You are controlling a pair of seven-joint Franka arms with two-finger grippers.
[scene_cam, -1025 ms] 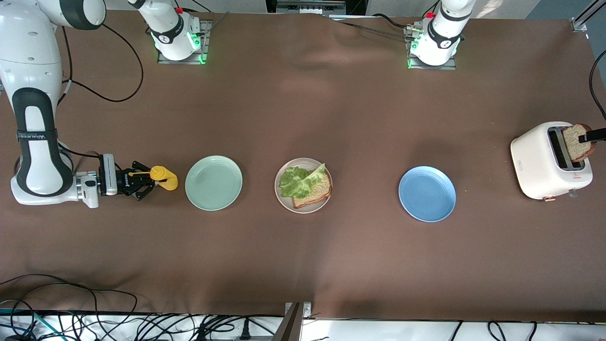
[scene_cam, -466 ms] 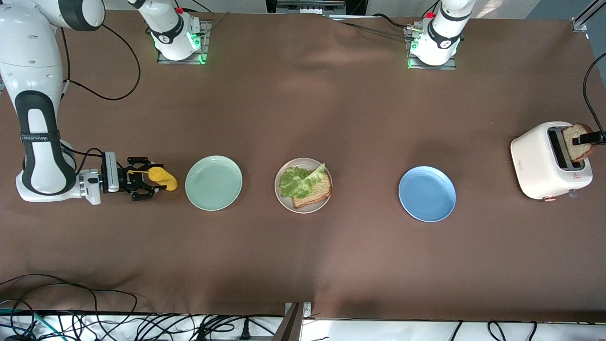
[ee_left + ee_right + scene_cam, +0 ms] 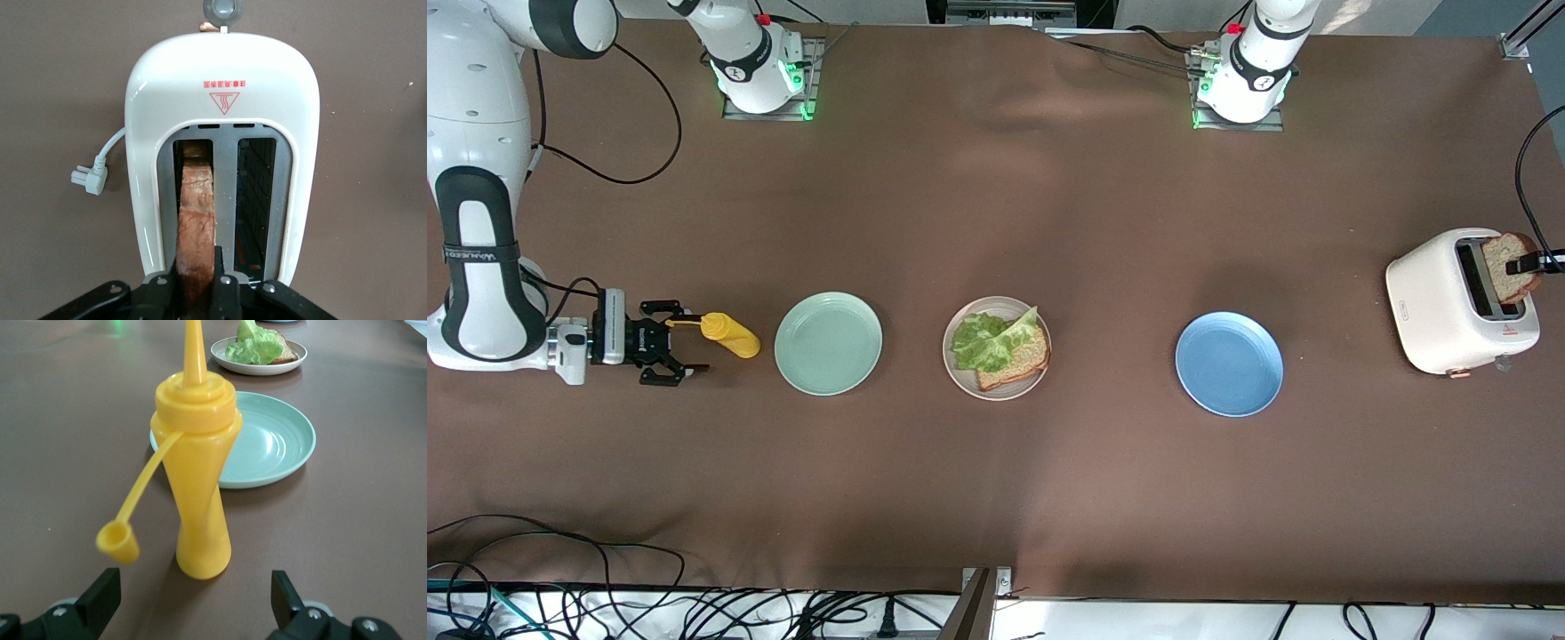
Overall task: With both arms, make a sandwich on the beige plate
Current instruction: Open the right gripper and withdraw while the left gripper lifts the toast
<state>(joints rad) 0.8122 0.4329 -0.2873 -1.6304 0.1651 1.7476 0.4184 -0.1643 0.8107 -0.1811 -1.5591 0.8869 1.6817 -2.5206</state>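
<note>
The beige plate (image 3: 965, 378) sits mid-table with a brown bread slice (image 3: 1021, 363) and a green lettuce leaf (image 3: 983, 342) on it; the plate (image 3: 293, 360) also shows in the right wrist view. At the left arm's end, a second bread slice (image 3: 1504, 268) stands in the slot of a white toaster (image 3: 1440, 311). My left gripper (image 3: 1522, 263) is shut on its top edge. In the left wrist view the slice (image 3: 197, 207) rises from the slot between the gripper's (image 3: 197, 283) fingers. My right gripper (image 3: 694, 345) is open, just clear of the bottle.
A yellow squeeze bottle (image 3: 197, 473) stands upright in front of the right gripper (image 3: 193, 581), its cap hanging open. A mint-green plate (image 3: 828, 343) lies between the bottle (image 3: 729, 335) and the beige plate. A blue plate (image 3: 1229, 364) lies toward the toaster (image 3: 223, 73).
My right gripper let go of the yellow bottle, opened wide and drew back toward the right arm's end. My left gripper closed on the bread slice in the toaster.
</note>
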